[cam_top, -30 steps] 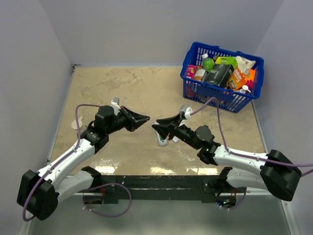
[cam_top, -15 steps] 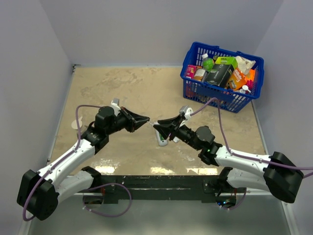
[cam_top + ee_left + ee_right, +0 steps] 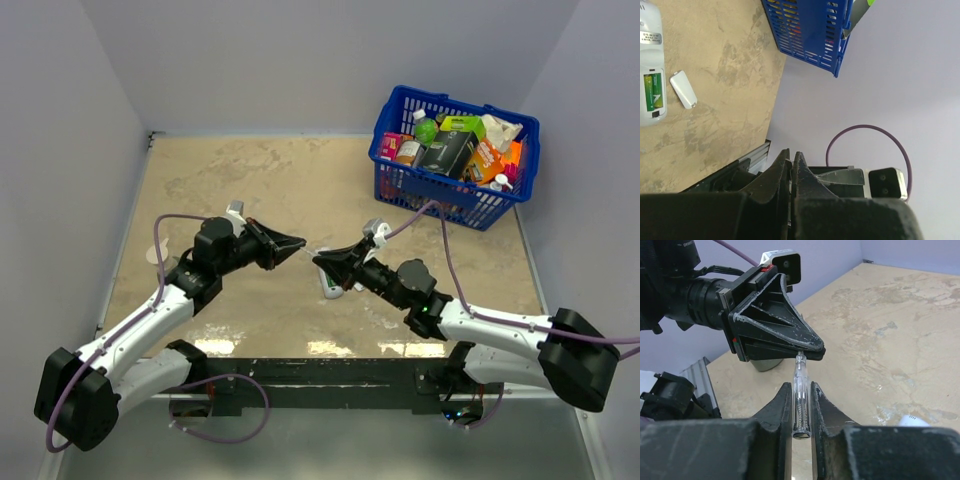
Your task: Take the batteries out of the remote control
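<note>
Remote control (image 3: 651,60) lies bay-up around mid-table, a bit toward the near edge, just below the right gripper (image 3: 801,392) in the top view. Both batteries (image 3: 653,92) are seated in the bay, and the white cover (image 3: 683,89) is off, lying just beside the remote. So unloading hasn't started, by my read. Above that, the right gripper is clamped narrow on a thin clear rod (image 3: 800,375) with a spring visible inside. The rod's far tip runs into the left gripper (image 3: 809,353). Left jaws are near-closed and look pinched on that tip, but the left wrist view doesn't show the rod between the pads, so I'm not fully sure it has a real hold. Blue basket (image 3: 430,195) of groceries sits at the far right corner of the tabletop (image 3: 250,180), well clear. Risks: two arms are on one skinny rod, so any misaligned pull while both clamp could bend it, snap it or flick it out. If the right lets go while the left only has the very tip, the rod pivots or drops onto the remote. Later, the remote is unrestrained, so levering at the batteries may skid it instead of lifting them.
</note>
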`<state>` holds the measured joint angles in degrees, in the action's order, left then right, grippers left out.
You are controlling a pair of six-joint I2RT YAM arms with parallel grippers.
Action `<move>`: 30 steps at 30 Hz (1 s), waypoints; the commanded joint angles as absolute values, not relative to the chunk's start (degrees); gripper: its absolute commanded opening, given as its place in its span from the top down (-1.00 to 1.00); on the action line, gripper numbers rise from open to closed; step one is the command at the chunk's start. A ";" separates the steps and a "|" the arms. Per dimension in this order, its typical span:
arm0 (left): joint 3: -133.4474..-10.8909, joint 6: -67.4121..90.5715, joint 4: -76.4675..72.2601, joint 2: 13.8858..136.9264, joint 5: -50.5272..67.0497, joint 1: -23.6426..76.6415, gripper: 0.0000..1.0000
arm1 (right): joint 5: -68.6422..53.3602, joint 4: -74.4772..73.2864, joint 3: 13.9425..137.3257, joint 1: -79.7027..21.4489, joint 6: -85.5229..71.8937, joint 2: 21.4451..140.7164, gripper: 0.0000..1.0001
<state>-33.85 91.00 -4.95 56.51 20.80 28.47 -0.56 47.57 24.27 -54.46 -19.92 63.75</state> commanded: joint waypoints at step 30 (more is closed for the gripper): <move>-44.30 43.08 16.09 63.53 22.93 17.41 -0.62 | 15.05 -42.35 71.60 -50.72 -24.17 70.47 1.00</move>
